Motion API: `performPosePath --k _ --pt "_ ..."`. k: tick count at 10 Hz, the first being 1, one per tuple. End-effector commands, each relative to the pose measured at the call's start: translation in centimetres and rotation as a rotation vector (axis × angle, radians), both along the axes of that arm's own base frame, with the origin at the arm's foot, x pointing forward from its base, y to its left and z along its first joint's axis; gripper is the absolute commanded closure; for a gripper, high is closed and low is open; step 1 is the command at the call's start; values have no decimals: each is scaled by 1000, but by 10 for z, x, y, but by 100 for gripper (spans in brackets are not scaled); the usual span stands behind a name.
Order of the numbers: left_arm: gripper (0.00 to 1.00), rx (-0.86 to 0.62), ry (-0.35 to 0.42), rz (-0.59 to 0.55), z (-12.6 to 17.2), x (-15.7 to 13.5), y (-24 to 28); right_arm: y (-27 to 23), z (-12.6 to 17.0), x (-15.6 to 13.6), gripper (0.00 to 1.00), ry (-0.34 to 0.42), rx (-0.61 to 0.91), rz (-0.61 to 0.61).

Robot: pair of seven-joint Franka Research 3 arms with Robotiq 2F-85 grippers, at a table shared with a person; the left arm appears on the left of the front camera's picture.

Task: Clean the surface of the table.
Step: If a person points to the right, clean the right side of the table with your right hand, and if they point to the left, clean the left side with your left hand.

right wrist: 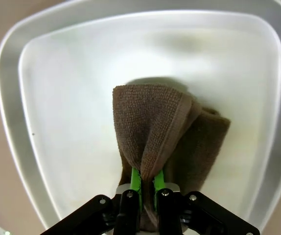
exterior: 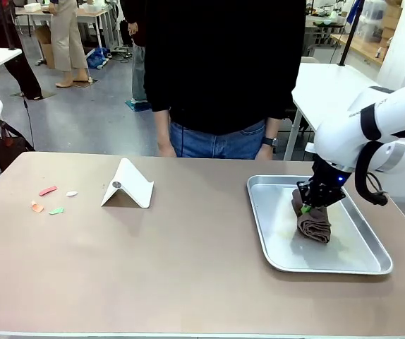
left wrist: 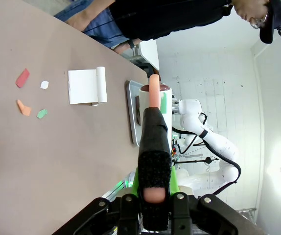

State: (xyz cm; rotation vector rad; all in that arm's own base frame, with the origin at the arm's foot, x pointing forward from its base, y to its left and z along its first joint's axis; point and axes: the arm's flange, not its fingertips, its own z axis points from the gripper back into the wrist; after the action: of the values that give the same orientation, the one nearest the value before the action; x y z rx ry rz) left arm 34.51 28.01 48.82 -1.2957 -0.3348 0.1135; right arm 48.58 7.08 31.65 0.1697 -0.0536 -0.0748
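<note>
Right end effector (right wrist: 147,182) narrow, clamped on folded brown terry cloth (right wrist: 165,132), shiny silver metal tray (right wrist: 47,98) beneath, on matte beige bench (exterior: 188,268), left end effector (left wrist: 153,98) clamped on a black handle, tip detail indistinct

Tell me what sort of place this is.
Probably a robotics lab or workshop: a white robot arm reaches over the table, a person stands by, and more worktables stand on a bare grey floor behind.

The towel (exterior: 315,224) is brown, the tray (exterior: 280,240) silver, the table (exterior: 188,275) beige-brown.
</note>
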Motion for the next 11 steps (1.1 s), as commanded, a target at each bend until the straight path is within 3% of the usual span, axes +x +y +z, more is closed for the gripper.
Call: performPosePath --k 1,4,11 --pt "100 1 -7 -9 3 -3 0 -20 2 -8 98 -29 -35 -70" --pt "100 1 -7 -9 3 -3 0 -21 1 -9 98 -28 -1 -69" --pt "100 1 -7 -9 3 -3 0 43 -2 -13 98 36 156 119"
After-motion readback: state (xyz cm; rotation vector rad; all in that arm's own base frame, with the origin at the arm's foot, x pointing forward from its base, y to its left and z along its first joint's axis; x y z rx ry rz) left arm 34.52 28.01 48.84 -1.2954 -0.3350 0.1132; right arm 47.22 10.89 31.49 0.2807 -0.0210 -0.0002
